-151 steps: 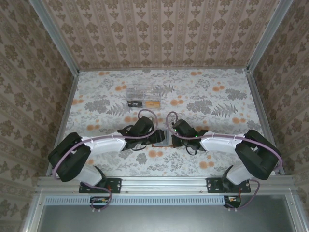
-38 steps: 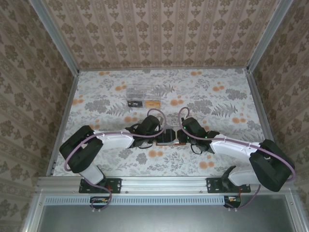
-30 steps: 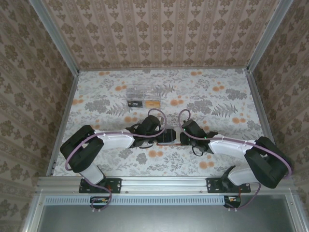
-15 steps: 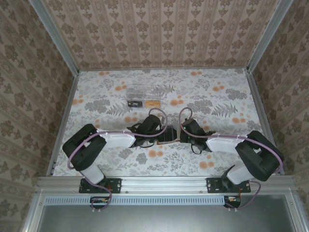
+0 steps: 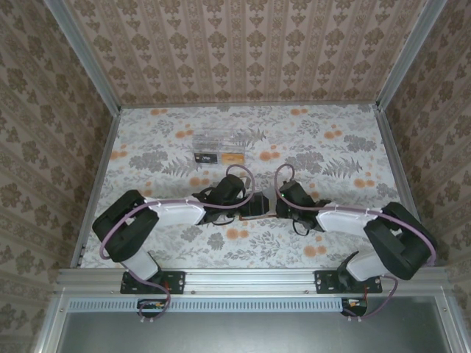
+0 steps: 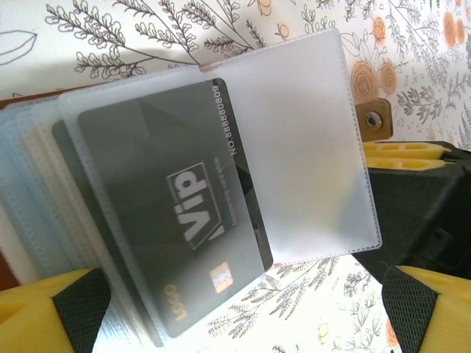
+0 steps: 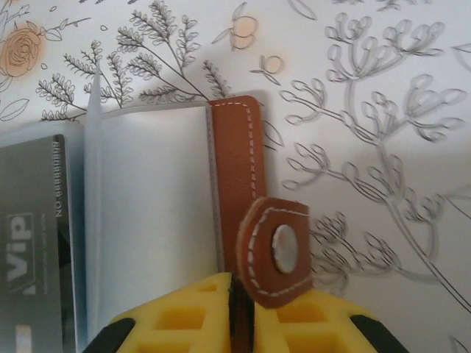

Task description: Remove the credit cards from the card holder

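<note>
Top external: left gripper (image 6: 250,316), further right than earlier, spread wide over card holder (image 7: 235,162); right gripper (image 7: 237,309) pinching its edge.

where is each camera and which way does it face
Top external: above, behind the bases, looking down at the table; both arms show.
Left wrist: on the left gripper, facing down at the VIP card; open fingertips.
Right wrist: on the right gripper, facing down at the card holder it pinches.
Wrist views share the VIP card.

Two white-shelled arms (image 5: 173,212), black joints, mauve cables (image 5: 239,170) looping at wrists, right gripper (image 7: 241,312) with yellow lattice-moulded, black-edged fingers (image 7: 184,312).
</note>
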You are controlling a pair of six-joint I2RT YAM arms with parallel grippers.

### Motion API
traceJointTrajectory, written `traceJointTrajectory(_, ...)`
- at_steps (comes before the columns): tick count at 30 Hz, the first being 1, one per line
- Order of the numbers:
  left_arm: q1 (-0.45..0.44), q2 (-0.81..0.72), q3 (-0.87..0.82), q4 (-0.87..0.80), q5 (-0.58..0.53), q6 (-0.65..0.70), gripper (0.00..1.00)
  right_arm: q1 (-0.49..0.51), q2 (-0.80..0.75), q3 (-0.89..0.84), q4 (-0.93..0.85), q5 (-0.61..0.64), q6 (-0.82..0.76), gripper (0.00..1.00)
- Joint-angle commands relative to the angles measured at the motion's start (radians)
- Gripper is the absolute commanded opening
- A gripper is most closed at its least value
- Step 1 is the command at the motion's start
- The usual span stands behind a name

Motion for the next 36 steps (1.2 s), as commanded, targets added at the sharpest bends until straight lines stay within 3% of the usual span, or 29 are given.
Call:
traceJointTrajectory(1, 0.006, -0.035, -0.013, -0.059, 0.007, 0.025, 1.0, -0.015, -0.119, -0.033, -0.117, 0.051, 0.019, 0.19)
traceJointTrajectory(6, 0.02, -0.07, -0.018, -0.084, -0.003, 0.038, 1.0, -0.028, -0.26, -0.012, -0.186, 0.037, -0.03, 0.24)
traceJointTrajectory(11, 0.054, -0.123, -0.04, -0.125, -0.027, 0.051, 0.97, -0.027, -0.282, 0.041, -0.177, -0.076, -0.069, 0.25)
traceJointTrajectory(13, 0.07, -0.141, -0.054, -0.136, -0.033, 0.054, 0.82, -0.027, -0.255, 0.064, -0.146, -0.145, -0.071, 0.23)
traceJointTrajectory(17, 0.092, -0.147, -0.067, -0.149, -0.039, 0.049, 0.33, -0.028, -0.16, 0.113, -0.081, -0.26, -0.05, 0.2)
traceJointTrajectory(21, 0.097, -0.103, -0.048, -0.164, -0.042, 0.055, 0.02, -0.027, -0.047, 0.164, -0.031, -0.356, -0.029, 0.2)
traceJointTrajectory(36, 0.097, 0.014, -0.031, -0.133, -0.024, 0.037, 0.0, -0.061, 0.194, 0.198, 0.023, -0.407, 0.007, 0.18)
